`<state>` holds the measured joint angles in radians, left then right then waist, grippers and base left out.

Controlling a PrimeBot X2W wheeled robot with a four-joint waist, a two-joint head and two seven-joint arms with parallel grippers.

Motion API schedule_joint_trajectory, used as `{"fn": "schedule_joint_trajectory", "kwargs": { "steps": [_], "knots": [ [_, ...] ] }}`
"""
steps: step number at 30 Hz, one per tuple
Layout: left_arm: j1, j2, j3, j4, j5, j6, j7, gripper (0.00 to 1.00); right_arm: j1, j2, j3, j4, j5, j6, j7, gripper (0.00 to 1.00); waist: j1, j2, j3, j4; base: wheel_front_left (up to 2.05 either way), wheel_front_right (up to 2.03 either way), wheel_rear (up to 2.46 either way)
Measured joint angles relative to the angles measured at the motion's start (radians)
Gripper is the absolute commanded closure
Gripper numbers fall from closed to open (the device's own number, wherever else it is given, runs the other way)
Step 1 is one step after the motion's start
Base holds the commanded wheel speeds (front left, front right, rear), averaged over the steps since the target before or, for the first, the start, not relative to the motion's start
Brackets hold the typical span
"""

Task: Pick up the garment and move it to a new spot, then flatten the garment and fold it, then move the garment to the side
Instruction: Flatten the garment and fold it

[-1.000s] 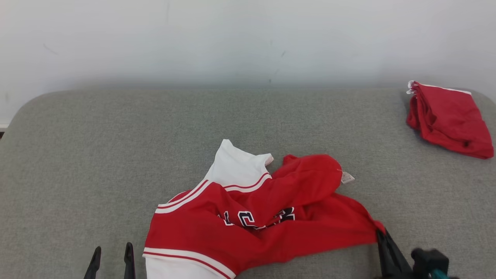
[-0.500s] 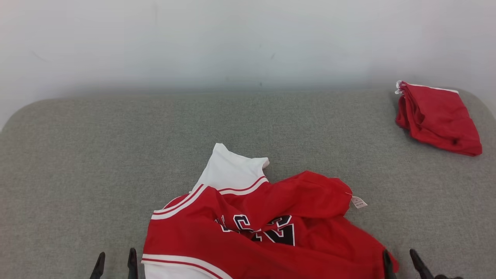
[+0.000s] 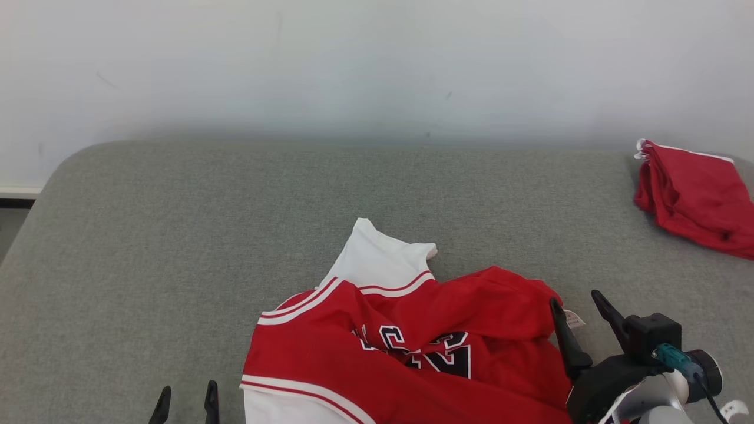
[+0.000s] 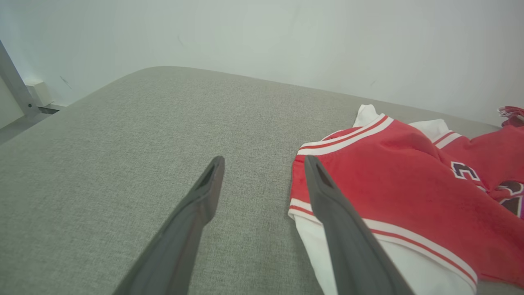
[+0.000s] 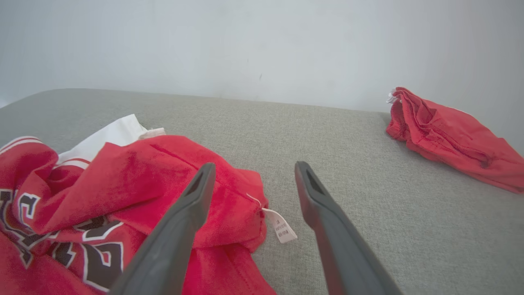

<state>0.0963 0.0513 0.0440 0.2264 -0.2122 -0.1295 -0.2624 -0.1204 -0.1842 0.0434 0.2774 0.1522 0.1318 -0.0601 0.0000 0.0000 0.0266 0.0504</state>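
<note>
Mostly grey fabric surface point(image 3: 177, 235) beneath garment point(image 3: 483, 306), white wall point(image 3: 353, 59) behind.

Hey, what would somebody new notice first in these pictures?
A crumpled red-and-white jersey lies at the front of the grey surface, flanked by the open left end effector and right end effector. A smaller red bundle sits at the far right.

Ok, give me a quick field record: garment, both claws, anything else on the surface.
garment: crumpled red-and-white lettered jersey, unfolded, near front edge
support: grey fabric-covered surface
left claw: open, empty, beside jersey's left hem
right claw: open, empty, at jersey's right edge by its white tag
other: folded red cloth, far right
</note>
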Motion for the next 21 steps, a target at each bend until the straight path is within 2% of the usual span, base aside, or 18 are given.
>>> {"fn": "schedule_joint_trajectory", "kwargs": {
  "steps": [10,11,12,21],
  "knots": [
    [-0.015,0.000,-0.020,0.002,-0.008,0.000,0.000,0.00,-0.106,-0.020,0.019,0.269,0.018,0.000,0.035,0.00,0.0000,0.0000,0.020,0.069,0.00,0.00,0.00],
    [-0.015,0.000,-0.020,0.003,-0.009,0.000,0.000,0.00,-0.115,-0.019,0.023,0.287,0.024,0.000,0.034,0.56,0.0000,0.0000,0.023,0.074,0.00,0.00,0.00],
    [-0.015,0.000,-0.020,0.004,-0.009,0.000,0.000,0.00,-0.128,-0.019,0.027,0.302,0.029,0.000,0.032,1.00,0.0001,0.0000,0.026,0.078,0.00,0.00,0.00],
    [-0.031,0.000,-0.023,0.003,-0.012,0.000,0.000,0.00,-0.329,-0.050,0.061,0.339,0.032,0.000,-0.038,1.00,0.0001,0.0001,0.058,0.082,0.00,0.00,0.00]
  ]
}}
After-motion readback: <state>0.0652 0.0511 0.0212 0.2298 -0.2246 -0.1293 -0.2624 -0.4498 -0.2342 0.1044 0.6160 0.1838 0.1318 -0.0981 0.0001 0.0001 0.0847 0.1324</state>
